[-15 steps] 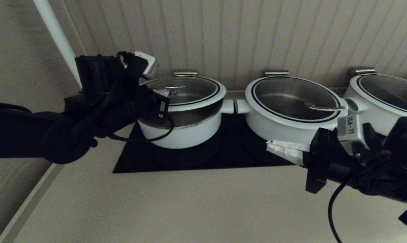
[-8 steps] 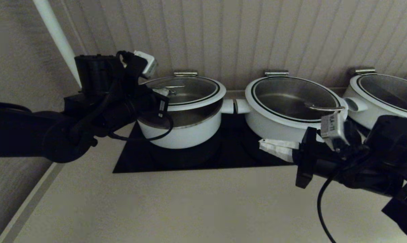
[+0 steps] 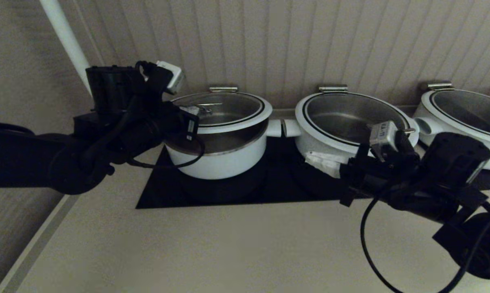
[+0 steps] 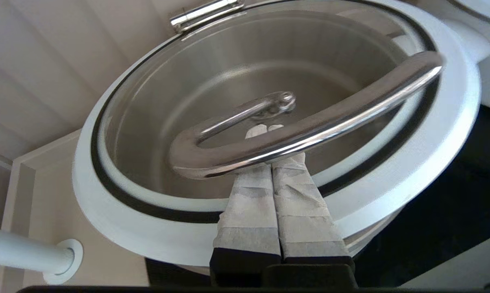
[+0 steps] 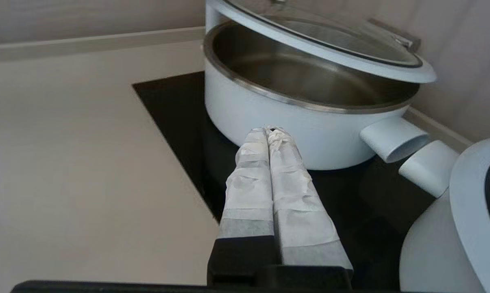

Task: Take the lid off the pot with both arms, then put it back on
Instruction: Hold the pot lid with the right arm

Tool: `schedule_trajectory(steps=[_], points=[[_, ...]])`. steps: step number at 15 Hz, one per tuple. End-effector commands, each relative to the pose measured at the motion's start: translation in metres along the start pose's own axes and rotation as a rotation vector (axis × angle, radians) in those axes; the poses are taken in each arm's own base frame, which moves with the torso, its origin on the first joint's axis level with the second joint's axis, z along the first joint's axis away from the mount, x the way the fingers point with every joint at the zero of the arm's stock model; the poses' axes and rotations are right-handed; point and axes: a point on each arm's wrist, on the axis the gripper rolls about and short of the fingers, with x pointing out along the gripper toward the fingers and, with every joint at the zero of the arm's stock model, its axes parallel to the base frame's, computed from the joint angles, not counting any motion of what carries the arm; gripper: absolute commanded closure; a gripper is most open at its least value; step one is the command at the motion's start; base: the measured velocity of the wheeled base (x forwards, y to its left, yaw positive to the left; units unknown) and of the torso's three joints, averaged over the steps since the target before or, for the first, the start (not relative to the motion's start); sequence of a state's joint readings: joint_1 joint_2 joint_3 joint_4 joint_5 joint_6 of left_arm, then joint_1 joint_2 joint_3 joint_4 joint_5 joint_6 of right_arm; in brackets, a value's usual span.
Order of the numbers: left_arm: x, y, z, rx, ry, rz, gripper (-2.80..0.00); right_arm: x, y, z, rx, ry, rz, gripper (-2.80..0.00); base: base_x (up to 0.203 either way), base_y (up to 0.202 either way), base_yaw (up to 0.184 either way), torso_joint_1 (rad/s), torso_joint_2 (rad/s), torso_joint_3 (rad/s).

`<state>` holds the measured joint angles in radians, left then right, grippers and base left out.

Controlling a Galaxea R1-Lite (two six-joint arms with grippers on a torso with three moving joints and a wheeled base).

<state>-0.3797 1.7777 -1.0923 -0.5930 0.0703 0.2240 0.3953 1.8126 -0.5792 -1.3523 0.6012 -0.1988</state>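
Note:
The pot (image 3: 224, 158) stands at the left of the black cooktop (image 3: 277, 187). Its glass lid (image 3: 232, 106) is raised and tilted above it, so the steel inside shows through the gap at the front. My left gripper (image 3: 192, 110) is shut, and its taped fingers (image 4: 249, 195) lie pressed together under the lid's steel wire handle (image 4: 310, 130), bearing the lid (image 4: 432, 134). My right gripper (image 3: 310, 157) is shut and empty, low over the cooktop to the right of the pot. In the right wrist view my right gripper (image 5: 269, 130) points at the pot's wall (image 5: 330, 138), with the lid (image 5: 330, 49) above.
A wider white pot with its lid on (image 3: 350, 122) stands just right of the pot, their side handles almost meeting. A third pot (image 3: 464, 114) stands at the far right. A panelled wall is close behind, and a white pipe (image 3: 66, 36) at the back left. Beige counter lies in front.
My right arm has moved left, toward the pot. My left gripper has stayed at about the same height, as has the lid.

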Motion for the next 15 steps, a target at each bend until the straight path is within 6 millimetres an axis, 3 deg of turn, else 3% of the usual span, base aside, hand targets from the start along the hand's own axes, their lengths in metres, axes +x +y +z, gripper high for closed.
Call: schedule_trajectory(steps=[1,11,15], points=[[0.000,0.002,0.000,0.001,-0.002,0.006,0.00,0.008,-0.004,-0.005,0.004,-0.004,-0.002,0.00,0.000,0.000,0.000,0.000,0.00,0.000],[0.003,0.007,-0.004,-0.011,0.011,0.021,0.00,0.033,-0.019,-0.018,-0.009,-0.024,-0.017,0.00,0.000,0.000,0.000,0.000,0.00,0.000],[0.005,0.006,-0.005,-0.009,0.012,0.018,0.00,0.039,-0.015,-0.020,-0.007,-0.031,0.000,0.00,0.000,0.000,0.000,0.000,0.00,0.000]])
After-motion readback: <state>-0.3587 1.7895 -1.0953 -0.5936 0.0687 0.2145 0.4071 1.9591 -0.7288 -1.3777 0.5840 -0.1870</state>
